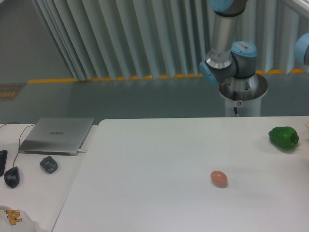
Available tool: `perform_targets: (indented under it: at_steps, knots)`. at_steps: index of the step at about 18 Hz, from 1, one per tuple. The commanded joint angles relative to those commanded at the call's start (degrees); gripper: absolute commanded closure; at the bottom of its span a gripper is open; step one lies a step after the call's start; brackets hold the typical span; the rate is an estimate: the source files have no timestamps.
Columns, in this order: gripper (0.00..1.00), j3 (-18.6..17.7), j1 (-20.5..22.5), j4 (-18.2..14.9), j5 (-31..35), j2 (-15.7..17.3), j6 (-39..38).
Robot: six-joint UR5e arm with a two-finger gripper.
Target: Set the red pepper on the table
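near left corner: a white thing with an orange mark (12, 218) is peeking in at the bottom edge, too cropped to identify.
side desk: a black mouse (12, 177) and a dark lumpy object (48, 165) are lying in front of a closed grey laptop (57, 135) on the smaller desk (34, 198).
table: the white table (154, 193) is filling the near and middle ground, with much bare surface showing for a set-down.
egg: a brownish-pink egg (218, 178) is resting alone on the table, right of centre.
green pepper: a green pepper (284, 137) is sitting near the far right edge, well apart from the egg.
red pepper: it is not showing anywhere in this view; presumably it is out of frame, but that is only a guess.
gripper: it is lying outside the picture, so whether it is released, clenched or grasping something is not showing.
arm: the arm (227, 58) is rising from its base behind the far edge, its upper links running off the top and right.
handling, as a judgement: a small glossy pepper is likely being light, firm and slippery; gripping across the body's widest part, not the thin stem, and lowering until it is touching before letting go seems wise, since it could roll.
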Motion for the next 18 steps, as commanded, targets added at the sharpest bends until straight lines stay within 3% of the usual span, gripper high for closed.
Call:
perform_targets:
  at_steps: [3, 6, 11, 13, 15, 18]
  knots:
    - [0.0, -2.37, 1.57, 0.7, 0.09, 0.17, -1.23]
    - [0.0, -4.39, 4.56, 2.37, -0.35, 2.46, -1.93]
    - [0.0, -4.49, 6.06, 4.91, 0.44, 3.6, -7.47]
    - [0.0, -6.15, 7.9, 5.71, -0.35, 3.87, -12.98]
    - [0.0, -7.38, 9.66, 8.69, -0.88, 4.04, -20.72]
    - [0.0, -7.3, 10.98, 9.75, -0.44, 3.78, -23.12]
